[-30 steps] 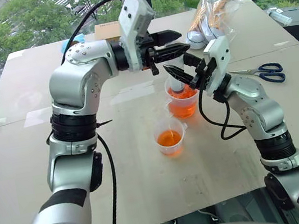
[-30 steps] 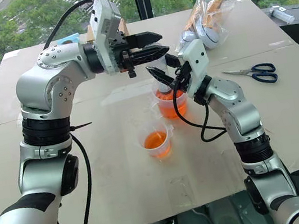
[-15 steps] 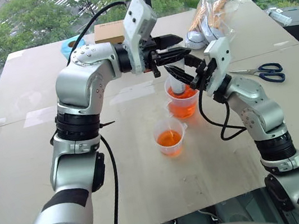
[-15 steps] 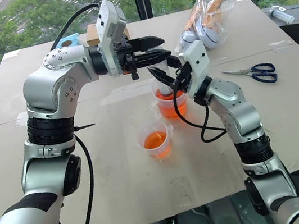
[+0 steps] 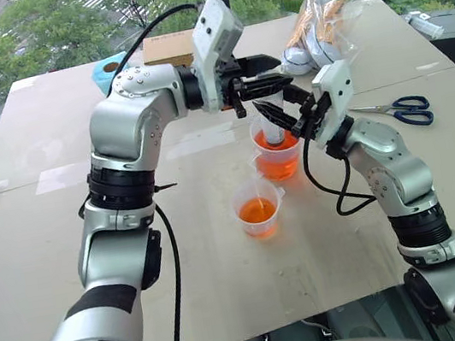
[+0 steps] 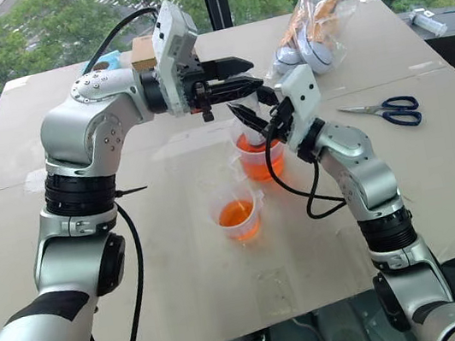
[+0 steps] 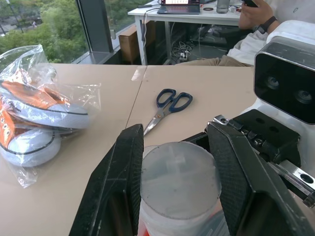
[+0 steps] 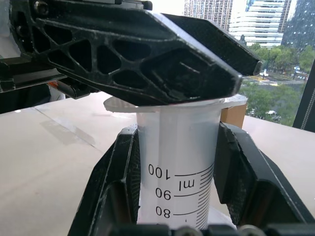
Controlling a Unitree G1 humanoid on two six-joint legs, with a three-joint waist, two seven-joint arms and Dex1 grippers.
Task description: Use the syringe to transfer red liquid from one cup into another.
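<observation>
The syringe (image 8: 179, 147) stands upright with its tip down in the larger cup (image 5: 280, 160), which holds red liquid (image 5: 279, 165). My right gripper (image 5: 280, 107) is shut on the barrel just under its flange. From the left, my left gripper (image 5: 269, 73) reaches in level above it. Its two fingers (image 7: 123, 177) are closed around the white plunger top (image 7: 177, 172). In front of it stands the smaller cup (image 5: 258, 209), free of both grippers and holding some red liquid (image 5: 257, 211).
Blue-handled scissors (image 5: 404, 110) lie on the table to the right. A plastic bag with shoes (image 5: 325, 21) sits at the back right, and a cardboard box (image 5: 167, 50) at the back. A person (image 7: 256, 19) sits at a desk beyond the table.
My left arm's elbow has swung a little to the right, and its gripper sits slightly lower on the plunger top. The right gripper, syringe and both cups stay where they were.
</observation>
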